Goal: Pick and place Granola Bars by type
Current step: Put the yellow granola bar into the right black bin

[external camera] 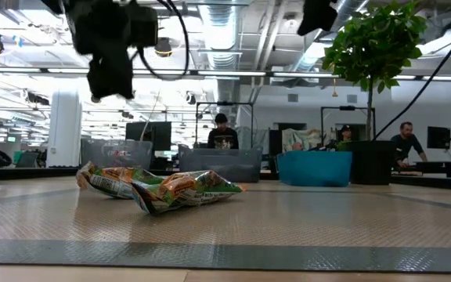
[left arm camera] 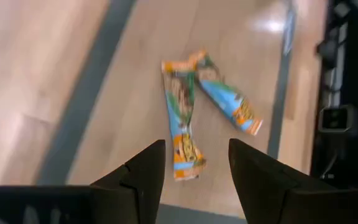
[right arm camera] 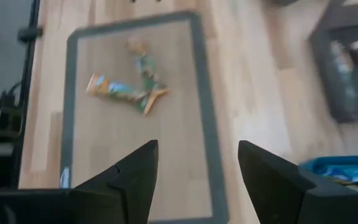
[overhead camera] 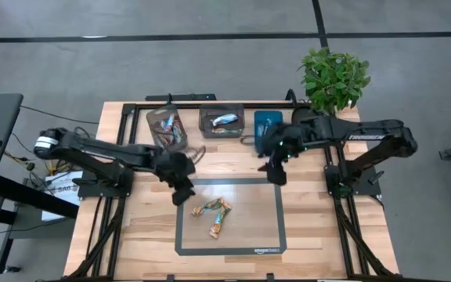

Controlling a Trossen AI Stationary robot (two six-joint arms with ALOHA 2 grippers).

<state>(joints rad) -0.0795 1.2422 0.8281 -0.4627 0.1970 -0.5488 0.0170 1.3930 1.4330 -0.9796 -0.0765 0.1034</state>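
Two multicoloured granola bars (overhead camera: 214, 215) lie flat on the grey mat, meeting at one end in a V. They show in the low view (external camera: 180, 190), the left wrist view (left arm camera: 184, 121) and the right wrist view (right arm camera: 132, 89). My left gripper (overhead camera: 182, 192) hangs open above the mat's far left corner, just left of the bars (left arm camera: 196, 146). My right gripper (overhead camera: 275, 174) hangs open over the mat's far right corner (right arm camera: 197, 146), well away from them. More bars lie in the bins at the far edge.
Three bins stand in a row at the table's far edge: a clear one (overhead camera: 167, 129), a grey one (overhead camera: 221, 120) and a blue one (overhead camera: 268, 124). A potted plant (overhead camera: 333, 77) stands at the far right corner. People sit in the room beyond (external camera: 222, 131).
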